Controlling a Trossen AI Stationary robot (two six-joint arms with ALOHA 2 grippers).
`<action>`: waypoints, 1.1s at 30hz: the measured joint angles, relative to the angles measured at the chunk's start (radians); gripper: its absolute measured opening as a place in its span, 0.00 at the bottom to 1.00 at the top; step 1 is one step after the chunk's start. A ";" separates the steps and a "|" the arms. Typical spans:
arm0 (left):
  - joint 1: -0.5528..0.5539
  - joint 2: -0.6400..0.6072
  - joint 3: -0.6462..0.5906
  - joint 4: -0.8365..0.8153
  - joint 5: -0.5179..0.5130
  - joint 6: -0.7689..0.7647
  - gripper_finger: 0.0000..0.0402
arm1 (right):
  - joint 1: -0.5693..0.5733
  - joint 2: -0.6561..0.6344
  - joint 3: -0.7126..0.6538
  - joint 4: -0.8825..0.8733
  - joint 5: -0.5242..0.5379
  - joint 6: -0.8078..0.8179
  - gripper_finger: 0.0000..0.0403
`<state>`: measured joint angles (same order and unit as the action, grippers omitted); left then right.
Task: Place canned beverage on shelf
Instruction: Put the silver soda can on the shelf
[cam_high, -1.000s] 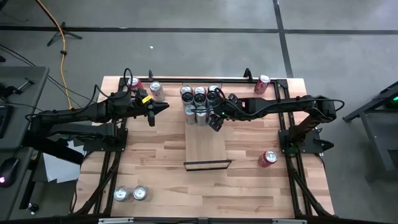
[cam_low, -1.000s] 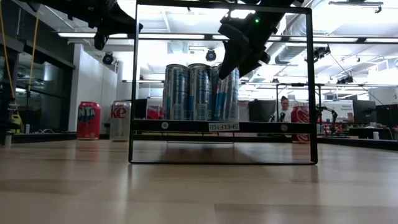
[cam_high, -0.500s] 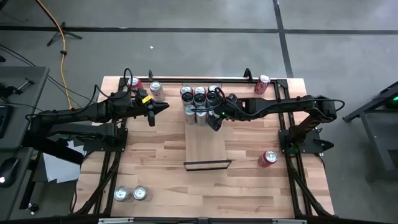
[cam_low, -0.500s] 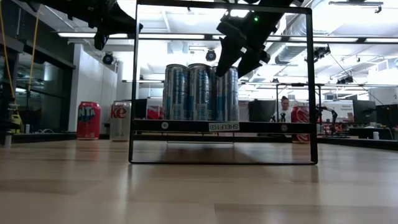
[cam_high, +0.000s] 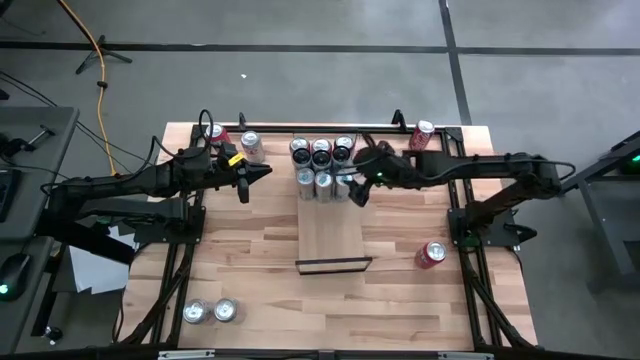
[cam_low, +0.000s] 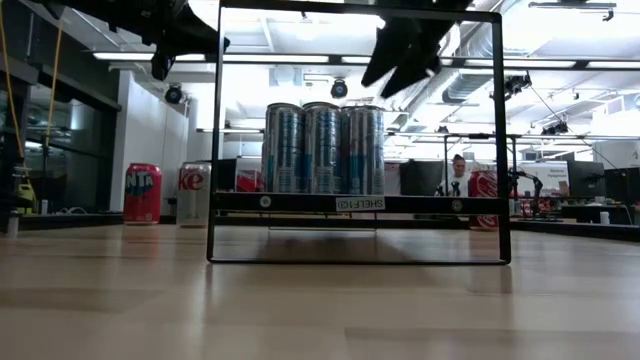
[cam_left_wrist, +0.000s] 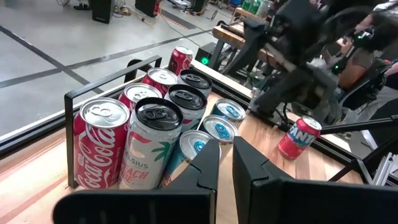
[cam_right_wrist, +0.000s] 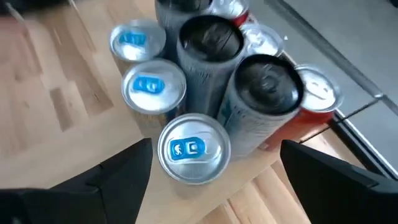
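The right gripper (cam_high: 356, 190) has let go and lifted clear of the can (cam_right_wrist: 191, 149), jaws spread empty just above it. That can now stands upright on the shelf (cam_high: 332, 240), touching its neighbours, so this placement looks finished. The left gripper (cam_high: 262, 172) waits beside the shelf, clenched empty.
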<state>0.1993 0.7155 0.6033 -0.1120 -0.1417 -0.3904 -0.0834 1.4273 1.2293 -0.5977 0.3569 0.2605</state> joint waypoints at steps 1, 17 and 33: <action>0.000 0.000 0.000 0.002 0.000 0.000 0.00 | 0.000 -0.018 0.000 -0.008 -0.002 0.016 0.84; 0.000 0.000 0.000 0.194 0.056 0.079 0.00 | 0.092 -0.094 -0.161 -0.089 -0.043 0.213 0.34; 0.000 0.000 0.000 0.191 0.012 0.080 0.00 | 0.044 -0.059 -0.476 0.454 0.129 0.541 0.00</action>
<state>0.1997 0.7151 0.6033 0.0792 -0.1299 -0.3099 -0.0389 1.3683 0.7532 -0.1438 0.4855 0.8016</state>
